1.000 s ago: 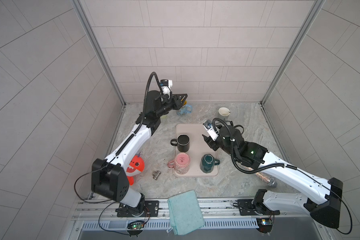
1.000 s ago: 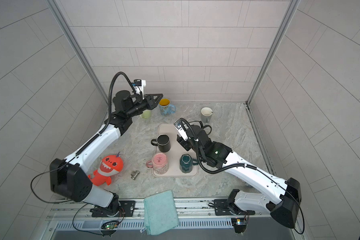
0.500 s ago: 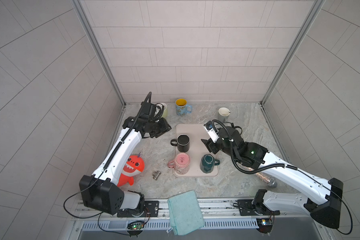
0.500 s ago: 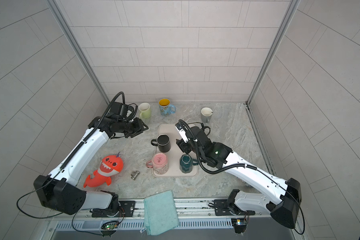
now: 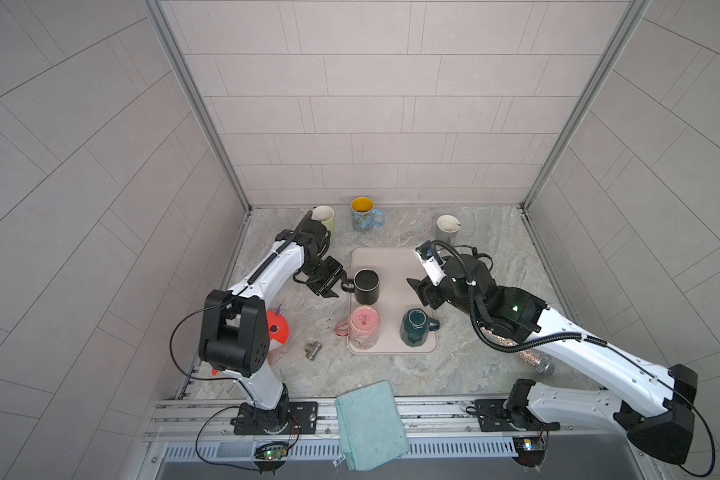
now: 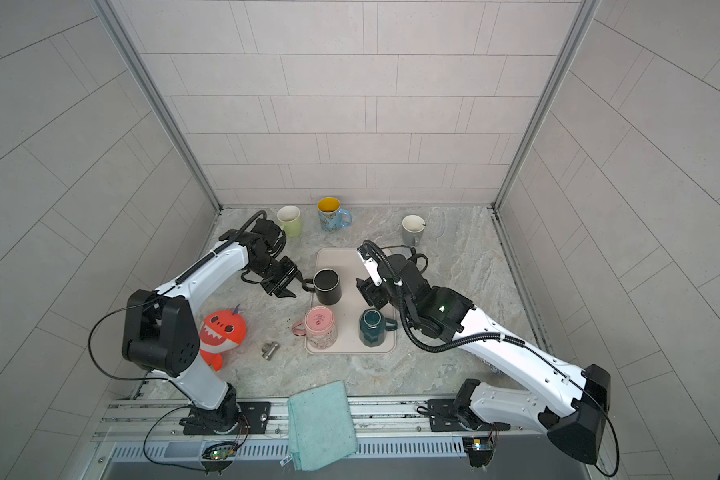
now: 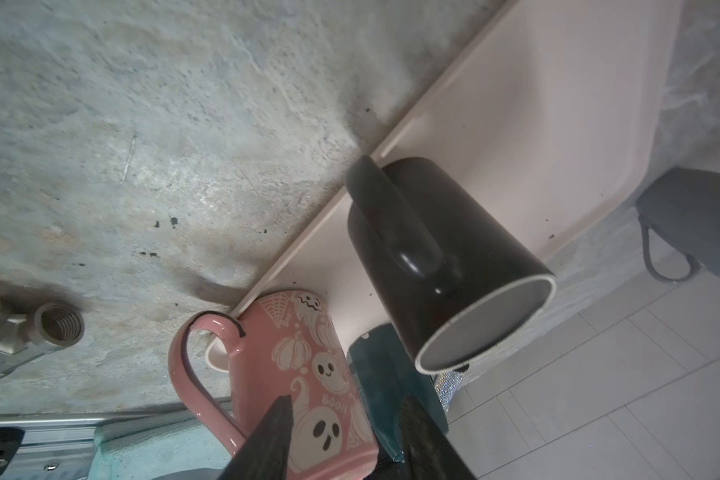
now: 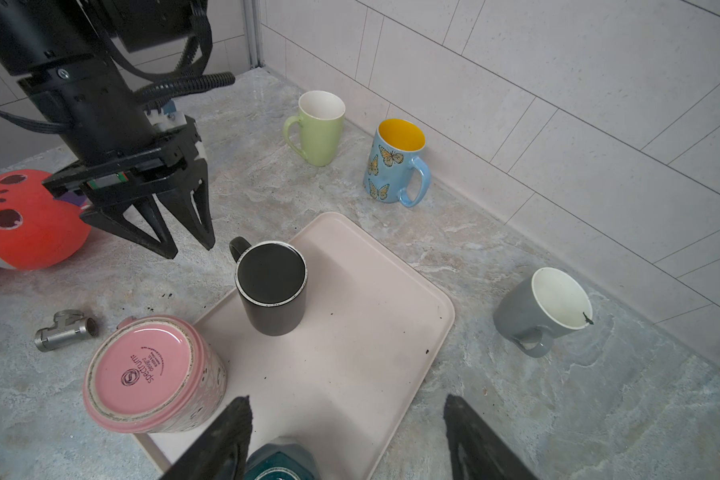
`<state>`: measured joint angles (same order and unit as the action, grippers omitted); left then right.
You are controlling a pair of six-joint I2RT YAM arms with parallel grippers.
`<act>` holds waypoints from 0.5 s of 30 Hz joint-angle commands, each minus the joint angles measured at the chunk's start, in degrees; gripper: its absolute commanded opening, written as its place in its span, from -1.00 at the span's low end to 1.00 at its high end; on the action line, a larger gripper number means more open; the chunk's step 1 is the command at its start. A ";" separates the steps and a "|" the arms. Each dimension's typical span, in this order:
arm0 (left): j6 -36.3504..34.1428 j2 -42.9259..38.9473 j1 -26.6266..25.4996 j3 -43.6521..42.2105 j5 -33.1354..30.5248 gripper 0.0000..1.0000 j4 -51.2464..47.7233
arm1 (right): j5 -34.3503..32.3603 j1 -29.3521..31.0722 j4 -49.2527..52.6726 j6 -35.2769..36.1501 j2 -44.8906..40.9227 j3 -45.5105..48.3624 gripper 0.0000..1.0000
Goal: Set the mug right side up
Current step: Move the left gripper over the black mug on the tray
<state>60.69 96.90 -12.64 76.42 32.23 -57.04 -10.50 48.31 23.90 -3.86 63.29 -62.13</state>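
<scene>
- Grey marbled stone surface (image 5: pixel 474 249): carries the pale pink rectangular plastic tray (image 5: pixel 391 266).
- Right hand (image 5: pixel 418 293): jaws wide apart, empty, above the tray's right side.
- Left hand (image 5: pixel 341 286): jaws partly apart, empty, tips just beside the mug's handle, not touching.
- Black ceramic mug (image 5: pixel 366 286): upside down on the tray's far-left part, handle facing the left hand.
</scene>
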 commanded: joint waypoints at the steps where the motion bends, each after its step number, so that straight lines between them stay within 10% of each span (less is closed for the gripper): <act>1: 6.55 -0.49 0.33 0.89 -1.06 -0.03 -1.09 | -1.67 -0.23 0.88 -0.81 -1.10 0.46 0.49; 15: 19.59 1.30 0.69 -3.45 0.57 0.09 13.09 | -1.71 -0.33 0.88 -0.69 1.26 -0.25 0.53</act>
<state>76.53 97.12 -12.34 73.95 32.80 -47.00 -11.22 48.31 24.05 -4.12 64.12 -62.11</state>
